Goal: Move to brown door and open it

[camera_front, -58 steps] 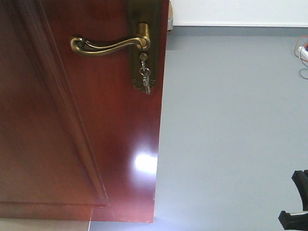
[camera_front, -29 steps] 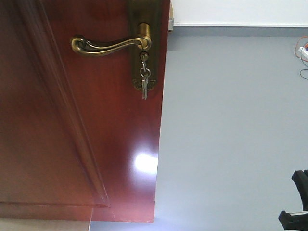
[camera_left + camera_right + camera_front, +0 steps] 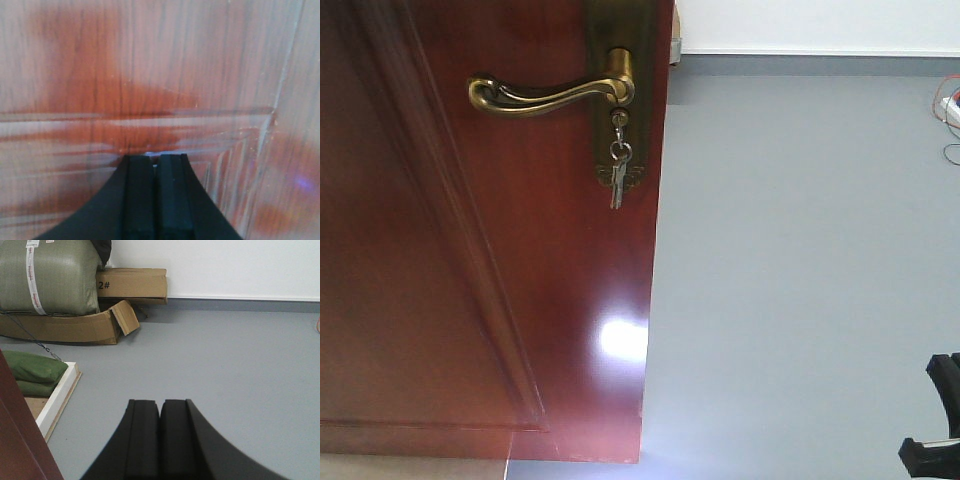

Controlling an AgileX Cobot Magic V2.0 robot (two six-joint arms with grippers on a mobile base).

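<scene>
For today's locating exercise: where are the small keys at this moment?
In the front-facing view, the keys hang on the brown door, just below the right end of the lever handle, near the door's right edge.

- The door (image 3: 480, 250), glossy reddish-brown, fills the left of the front view.
- Its brass lever (image 3: 545, 93) points left; keys (image 3: 618, 165) hang below it.
</scene>
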